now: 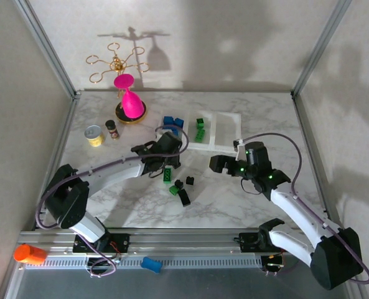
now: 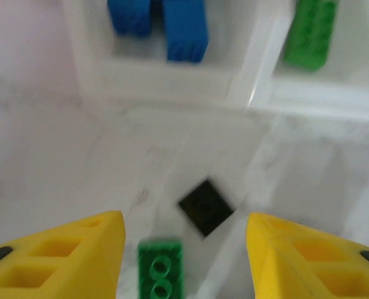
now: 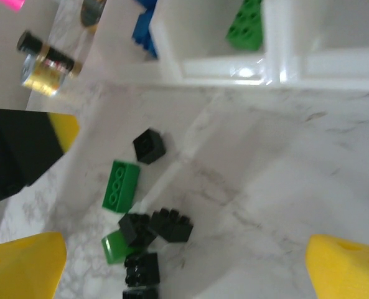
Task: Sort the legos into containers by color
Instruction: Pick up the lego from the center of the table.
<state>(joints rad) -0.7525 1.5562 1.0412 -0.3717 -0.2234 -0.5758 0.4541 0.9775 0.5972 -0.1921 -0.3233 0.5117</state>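
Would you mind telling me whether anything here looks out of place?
Yes: an orange cylinder and a blue block lie off the table, on the metal rail at the near edge, away from everything else.

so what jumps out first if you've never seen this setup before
The bright pink goblet at the far left of the table grabs the eye first, standing by a gold wire rack. Next comes the white tray at the far middle, with blue bricks and green bricks in separate compartments. Mid-table lies a loose scatter of black and green bricks.
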